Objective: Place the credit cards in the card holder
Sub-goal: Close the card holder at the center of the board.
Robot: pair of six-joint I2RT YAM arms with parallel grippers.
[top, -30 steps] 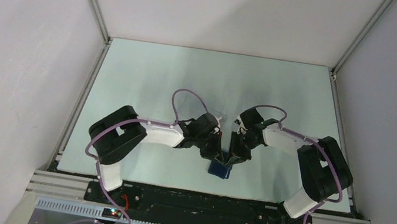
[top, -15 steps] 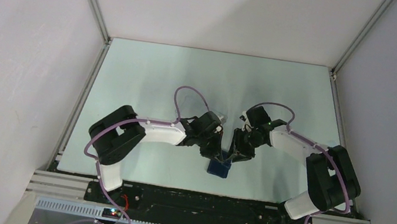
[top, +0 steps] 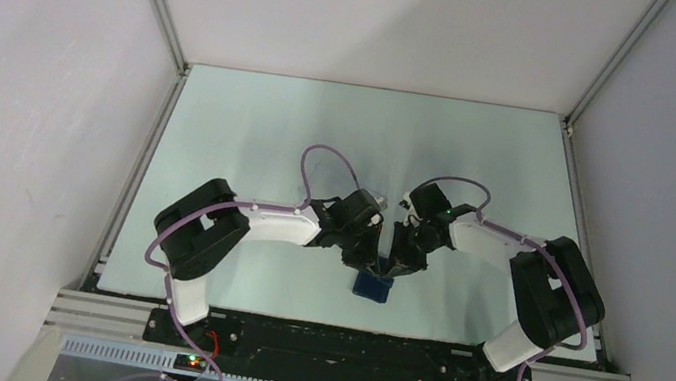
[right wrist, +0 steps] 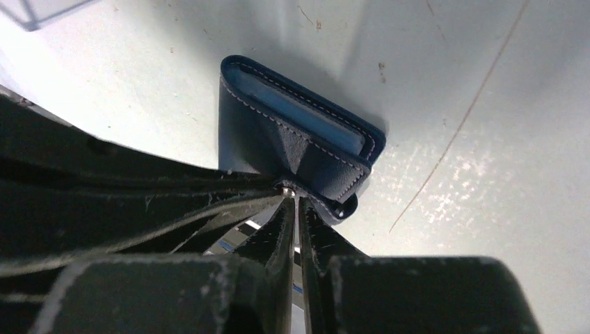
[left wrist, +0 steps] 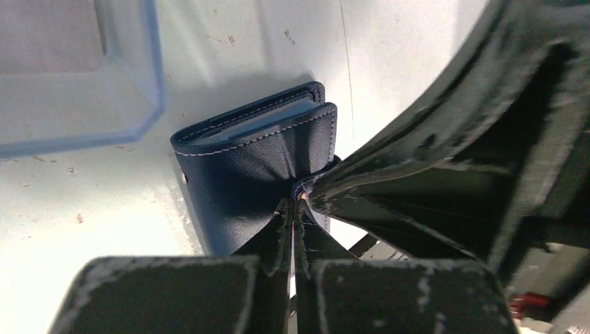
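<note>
The left arm [top: 278, 227] reaches from its base at the near edge of the table [top: 252, 127] toward the middle, with a purple cable [top: 323, 163] looping over it. The left gripper [left wrist: 293, 209] has its fingertips pressed together on a fold of the wallet's [left wrist: 254, 156] dark blue cover, and the leather puckers at the pinch. In the same wrist view a clear plastic box stands on the table, up and to the left of the wallet and apart from it (only part of it is in the picture).

The wallet sits close to the near edge of the table, about midway between the left and right edges, directly under the two grippers. It is folded, with its covers slightly parted and a lighter blue showing in the gap.

The right gripper [right wrist: 292, 198] meets the left one tip to tip at nearly the same spot. Its fingers are also squeezed together, nipping the edge of the upper cover beside a small metal stud. The right arm [top: 488, 241] bends back from there toward the table's near right corner.
</note>
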